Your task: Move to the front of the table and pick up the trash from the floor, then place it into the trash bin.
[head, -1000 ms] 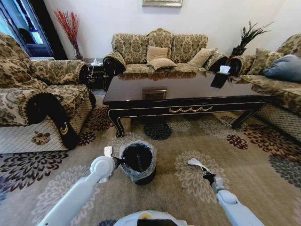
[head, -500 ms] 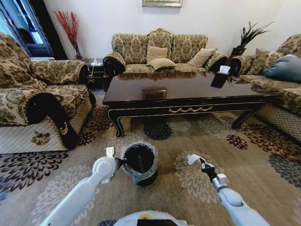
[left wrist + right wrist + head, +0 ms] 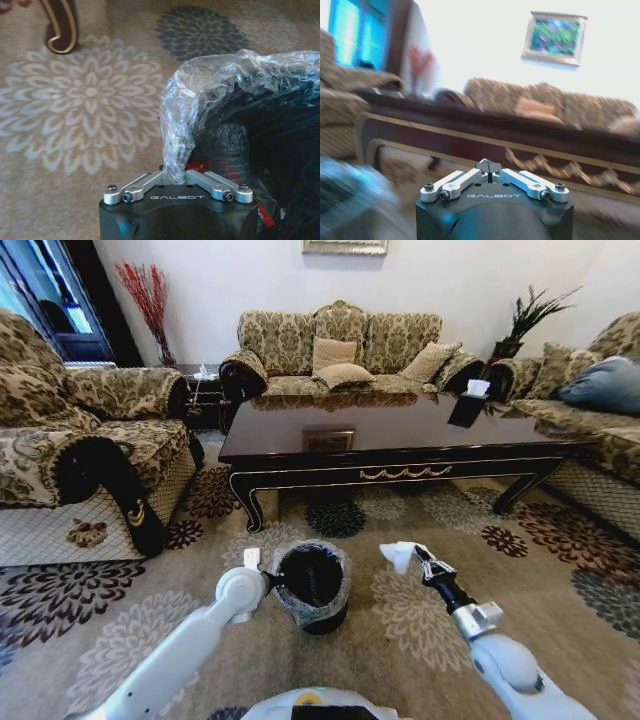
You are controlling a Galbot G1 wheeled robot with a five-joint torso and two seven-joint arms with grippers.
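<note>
Patterned carpet is spreading before the table. My left gripper is pinching the trash bin liner at its rim. My right gripper is clamping what looks like white paper trash, beside the bin; I should be centring it over the opening before letting go.

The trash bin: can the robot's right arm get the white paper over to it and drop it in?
Probably yes. The right gripper holds the white paper scrap up beside the trash bin, whose mouth is open. The left gripper grips its bag-lined rim on the left side.
</note>
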